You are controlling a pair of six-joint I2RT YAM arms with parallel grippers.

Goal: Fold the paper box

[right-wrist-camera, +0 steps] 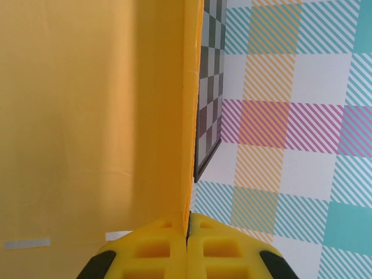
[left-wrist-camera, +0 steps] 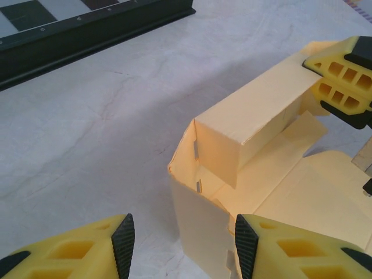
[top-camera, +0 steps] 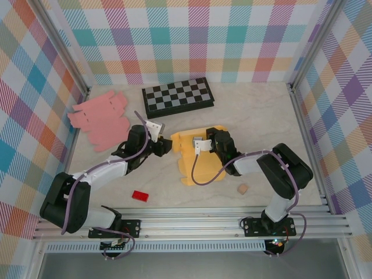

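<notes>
The left gripper (left-wrist-camera: 183, 241) holds its jaws apart, and the yellow paper box (left-wrist-camera: 250, 131) lies just ahead, its near corner apparently between them, untouched. The box's raised wall runs lengthwise away toward the right gripper (right-wrist-camera: 188, 241), which is clamped on its far edge.

Plaid walls (top-camera: 192, 35) on 3 sides: pastel checks, teal/pink/orange/purple/yellow on white. Surface (top-camera: 261, 110) pale, marble-look w/ faint grey veins, matte finish. Silver metal posts (top-camera: 63, 49) run up at back corners; ribbed alu rail (top-camera: 192, 224) along near edge. Light soft & even, shadows weak, no glare.
</notes>
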